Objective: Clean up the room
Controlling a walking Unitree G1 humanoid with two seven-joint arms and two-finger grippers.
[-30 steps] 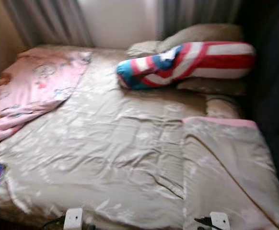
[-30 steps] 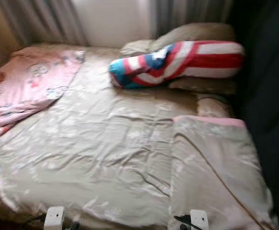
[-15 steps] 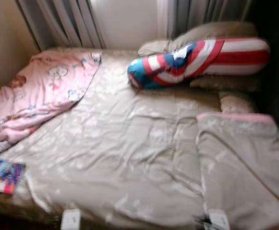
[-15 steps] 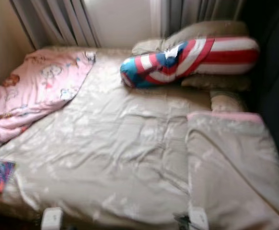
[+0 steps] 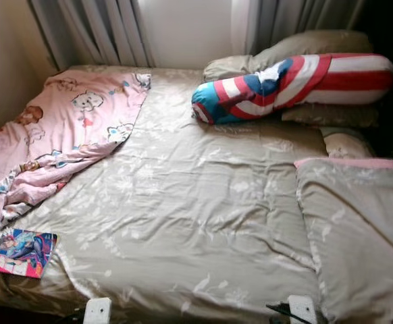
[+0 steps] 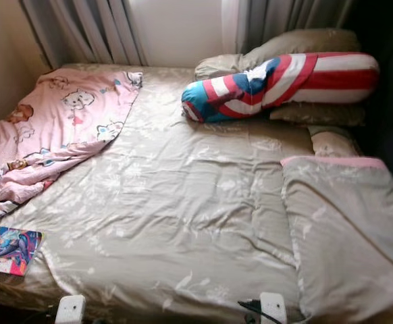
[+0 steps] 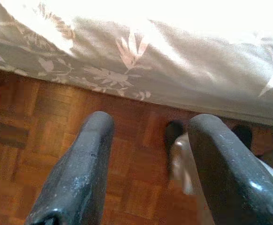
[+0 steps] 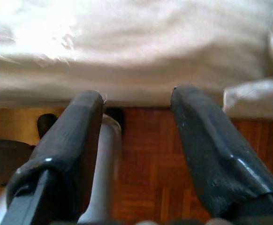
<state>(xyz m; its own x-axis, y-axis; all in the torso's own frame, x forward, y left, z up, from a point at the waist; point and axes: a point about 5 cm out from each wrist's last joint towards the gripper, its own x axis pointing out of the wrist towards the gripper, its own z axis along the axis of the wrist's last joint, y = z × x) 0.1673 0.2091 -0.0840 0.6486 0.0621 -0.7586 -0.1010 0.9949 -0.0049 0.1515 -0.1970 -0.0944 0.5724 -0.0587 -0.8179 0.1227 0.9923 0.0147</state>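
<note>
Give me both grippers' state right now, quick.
Left gripper: open, holding nothing, above the wooden floor.
Right gripper: open, holding nothing.

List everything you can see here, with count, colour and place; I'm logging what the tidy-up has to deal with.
bed: one, beige leaf-print cover, across the middle of the head views.
pink blanket: one, pink with cartoon figures, rumpled on the bed's left side.
bolster: one, red, white and blue stripes, at the head of the bed on the right.
pillows: at least three, beige, behind and below the bolster.
folded quilt: one, beige with pink edge, on the bed's right side.
book: one, colourful cover, on the bed's near left corner.
curtains: grey, behind the bed.
floor: brown parquet, beside the bed.
left gripper: black jaws apart, hanging over the floor.
right gripper: black jaws apart, hanging over the floor.
</note>
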